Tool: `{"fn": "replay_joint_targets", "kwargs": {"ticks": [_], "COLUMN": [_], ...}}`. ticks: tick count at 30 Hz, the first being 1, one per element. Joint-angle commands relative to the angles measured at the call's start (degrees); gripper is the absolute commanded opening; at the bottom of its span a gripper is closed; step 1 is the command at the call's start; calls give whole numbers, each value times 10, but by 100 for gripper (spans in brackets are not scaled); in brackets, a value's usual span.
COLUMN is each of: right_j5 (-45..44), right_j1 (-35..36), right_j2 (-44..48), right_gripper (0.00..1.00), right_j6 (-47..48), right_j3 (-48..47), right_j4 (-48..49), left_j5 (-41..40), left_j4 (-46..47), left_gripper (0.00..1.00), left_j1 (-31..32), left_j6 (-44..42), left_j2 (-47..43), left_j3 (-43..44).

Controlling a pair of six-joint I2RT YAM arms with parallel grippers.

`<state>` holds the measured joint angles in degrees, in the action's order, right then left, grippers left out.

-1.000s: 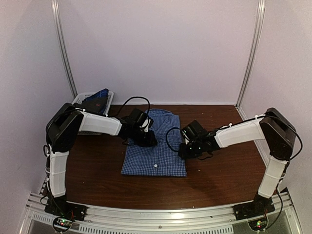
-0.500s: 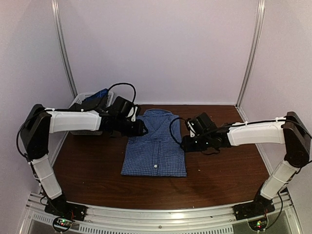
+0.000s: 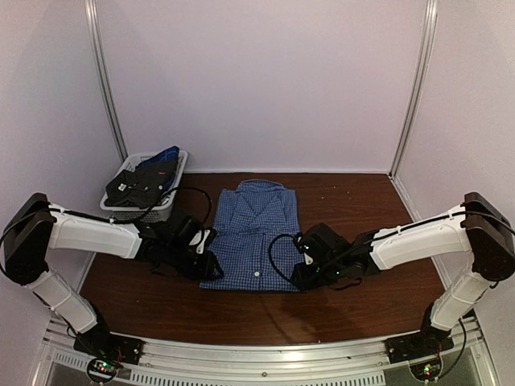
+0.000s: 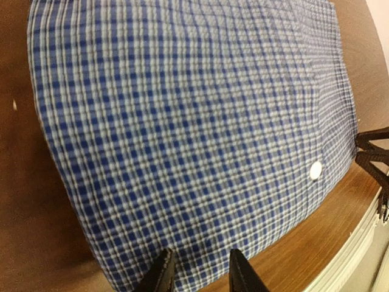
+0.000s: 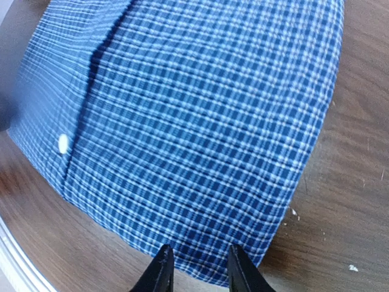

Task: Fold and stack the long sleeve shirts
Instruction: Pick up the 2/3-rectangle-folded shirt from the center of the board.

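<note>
Because the blue-and-white fine-checked cotton button-front shirt (image 3: 256,233) lies folded on the dark brown wooden table (image 3: 362,209) with its long axis running away from the bases, collar far and hem near, the top view puts the left gripper (image 3: 208,264) at its near-left corner and the right gripper (image 3: 299,273) at its near-right, equally close. In the left wrist view, the jaws stand partly apart over the hem edge, cloth flat beneath and stretching ahead. The right wrist view mirrors this: jaws partly parted, nothing pinched.
</note>
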<state>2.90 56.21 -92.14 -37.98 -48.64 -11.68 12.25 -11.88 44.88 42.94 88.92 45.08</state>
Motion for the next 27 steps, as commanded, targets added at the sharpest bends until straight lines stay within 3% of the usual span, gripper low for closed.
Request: {"fn": "replay_joint_targets", "kwargs": {"ticks": [1,7,16,27], "right_j5": [6,6,6,35], "right_j1": [5,4,5,5], "right_j2": [19,29,61,49], "right_gripper": [32,31,32,32], "right_j6": [-37,-49,-67,-82], "right_j3": [34,69,101,117], "right_j4": [21,25,28,70], "left_j5": [9,-4,-57,-51], "left_j4": [36,35,-32,-18], "left_gripper": [32,30,31,34], "left_j1": [12,18,18,18], "left_j6": [37,59,69,55], "left_j2": [-27,-47,-127,-114], "left_j3": [-45,-97,-110,-125]}}
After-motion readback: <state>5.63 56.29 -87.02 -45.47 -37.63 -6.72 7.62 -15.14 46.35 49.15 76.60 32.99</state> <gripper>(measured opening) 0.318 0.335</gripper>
